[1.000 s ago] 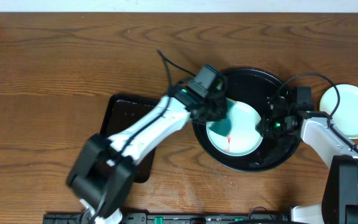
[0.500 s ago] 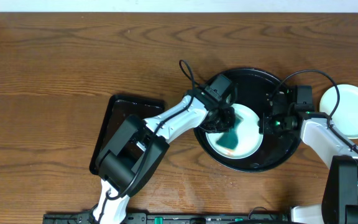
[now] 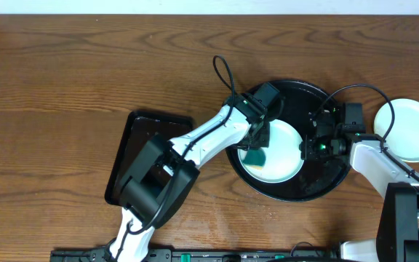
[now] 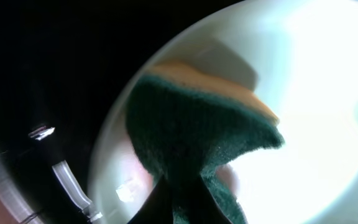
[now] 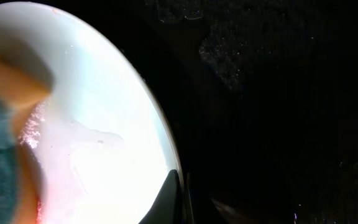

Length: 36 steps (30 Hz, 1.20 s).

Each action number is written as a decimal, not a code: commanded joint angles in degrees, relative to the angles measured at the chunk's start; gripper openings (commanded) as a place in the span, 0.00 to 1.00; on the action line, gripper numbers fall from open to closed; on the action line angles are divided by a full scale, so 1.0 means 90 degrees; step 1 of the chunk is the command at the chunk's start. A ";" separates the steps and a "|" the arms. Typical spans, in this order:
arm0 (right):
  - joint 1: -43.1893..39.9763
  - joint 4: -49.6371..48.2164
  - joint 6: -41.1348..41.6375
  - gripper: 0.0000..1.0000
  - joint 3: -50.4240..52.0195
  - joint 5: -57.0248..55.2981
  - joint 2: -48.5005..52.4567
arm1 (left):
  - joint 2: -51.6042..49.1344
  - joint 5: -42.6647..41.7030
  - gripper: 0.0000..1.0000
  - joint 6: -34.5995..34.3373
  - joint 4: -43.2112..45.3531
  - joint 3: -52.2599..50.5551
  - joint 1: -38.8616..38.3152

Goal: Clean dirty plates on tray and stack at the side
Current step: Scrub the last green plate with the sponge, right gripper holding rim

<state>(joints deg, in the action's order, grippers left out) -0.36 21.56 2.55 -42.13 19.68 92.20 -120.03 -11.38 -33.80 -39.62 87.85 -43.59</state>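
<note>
A white plate (image 3: 281, 149) lies on the round black tray (image 3: 304, 94). My left gripper (image 3: 257, 145) is shut on a green and yellow sponge (image 3: 255, 156) and presses it on the plate's left part. The left wrist view shows the sponge (image 4: 197, 137) on the plate (image 4: 316, 93), with a faint pink trace beside it. My right gripper (image 3: 308, 145) is shut on the plate's right rim; in the right wrist view its finger (image 5: 169, 199) lies over the rim of the plate (image 5: 104, 124), which has a red smear at the left. Another white plate (image 3: 409, 129) sits on the table right of the tray.
A dark rectangular tray (image 3: 148, 156) with rounded corners lies on the wooden table left of the round tray, under my left arm. Water drops and foam show on the black tray (image 5: 278, 74). Cables arc above both wrists.
My left gripper has lowered the sponge onto the plate's left side. The red smear seen in the middle a second ago still shows beside the sponge. The right gripper has stayed put.
</note>
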 commanded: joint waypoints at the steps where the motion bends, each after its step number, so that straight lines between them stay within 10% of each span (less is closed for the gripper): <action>1: 0.0104 -0.0019 0.0017 0.01 0.0117 -0.0017 0.0080 | -0.0427 -0.1302 0.07 0.0389 0.0515 0.0015 -0.0119; 15: 0.0104 -0.0041 0.0019 0.01 0.0117 -0.0019 0.0080 | -0.0665 -0.3633 0.08 0.0398 0.1411 0.0015 -0.0457; 25: 0.0104 -0.0022 0.0019 0.01 0.0117 -0.0017 0.0080 | -0.0646 0.0952 0.07 0.0318 -0.0418 0.0022 -0.0177; 36: 0.0104 0.0010 0.0078 0.01 0.0117 -0.0211 0.0080 | -0.0627 0.3852 0.07 0.0316 -0.1562 0.0719 -0.0163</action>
<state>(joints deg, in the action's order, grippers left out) 0.32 21.54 2.79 -41.82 20.43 92.31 -123.00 4.86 -31.24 -51.57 93.60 -46.57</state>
